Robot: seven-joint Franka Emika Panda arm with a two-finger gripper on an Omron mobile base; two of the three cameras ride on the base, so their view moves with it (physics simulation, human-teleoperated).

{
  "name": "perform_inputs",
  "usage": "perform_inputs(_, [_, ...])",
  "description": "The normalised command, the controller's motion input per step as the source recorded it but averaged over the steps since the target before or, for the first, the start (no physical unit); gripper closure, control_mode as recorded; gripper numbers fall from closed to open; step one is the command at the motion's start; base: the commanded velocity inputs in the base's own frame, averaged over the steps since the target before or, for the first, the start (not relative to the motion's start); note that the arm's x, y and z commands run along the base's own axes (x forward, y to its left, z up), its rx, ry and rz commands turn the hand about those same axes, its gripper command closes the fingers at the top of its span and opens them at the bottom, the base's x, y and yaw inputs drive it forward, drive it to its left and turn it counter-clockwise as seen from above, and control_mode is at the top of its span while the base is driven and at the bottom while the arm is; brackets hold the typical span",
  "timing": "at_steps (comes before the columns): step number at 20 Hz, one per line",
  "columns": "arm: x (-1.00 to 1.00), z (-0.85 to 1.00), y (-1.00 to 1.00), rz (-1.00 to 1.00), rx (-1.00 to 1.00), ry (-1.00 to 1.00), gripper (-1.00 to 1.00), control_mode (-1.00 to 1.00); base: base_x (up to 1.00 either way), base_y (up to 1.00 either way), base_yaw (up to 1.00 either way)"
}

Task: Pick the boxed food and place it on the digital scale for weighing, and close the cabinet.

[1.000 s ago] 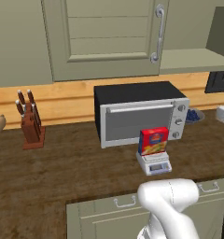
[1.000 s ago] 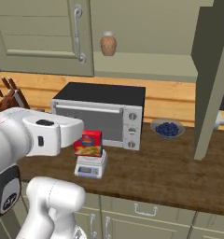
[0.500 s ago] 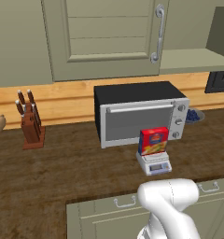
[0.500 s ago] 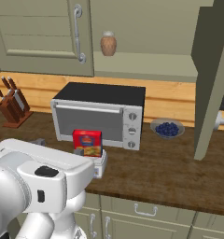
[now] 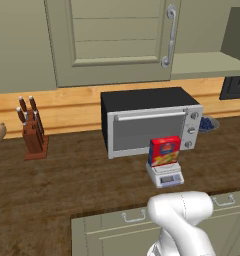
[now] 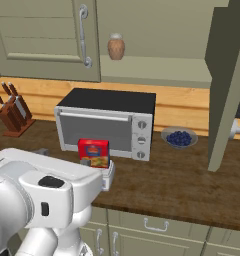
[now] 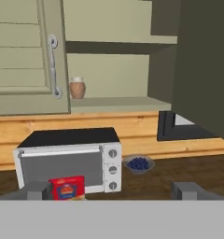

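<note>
1. One change I see since a second ago: my arm has swung lower in the right base view.
2. Boxed food (image 5: 164, 151) stays upright on the digital scale (image 5: 165, 175).
3. Tool (image 7: 114, 190) jaws wide apart, empty.
4. Cabinet (image 6: 227, 85) door remains open.

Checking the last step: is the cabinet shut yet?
Open. The cabinet's right door stands swung out toward the room, leaving the shelf with the brown jar exposed; the left door is closed.

One boxed food (image 5: 165, 150), one digital scale (image 5: 165, 175), one oven (image 5: 151, 120), one jar (image 6: 116, 47).
</note>
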Motion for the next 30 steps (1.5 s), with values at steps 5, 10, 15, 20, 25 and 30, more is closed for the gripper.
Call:
perform_inputs(5, [-0.36,-0.03,0.06,0.00,-0.03,-0.11,-1.00,-1.00,0.00,0.00,0.00])
perform_inputs(10, [-0.23,0.00,0.19,0.00,-0.03,-0.11,-1.00,-1.00,0.00,0.00,0.00])
perform_inputs(15, [0.00,0.00,0.00,0.00,0.00,0.00,-1.00,-1.00,0.00,0.00,0.00])
perform_inputs(20, [-0.16,0.00,-0.76,0.00,0.01,-0.04,-1.00,-1.00,0.00,0.00,0.00])
perform_inputs(25, [-0.03,0.00,-0.87,0.00,0.03,-0.01,-1.00,-1.00,0.00,0.00,0.00])
perform_inputs(30, [0.02,0.00,-0.61,0.00,0.03,0.00,-1.00,-1.00,0.00,0.00,0.00])
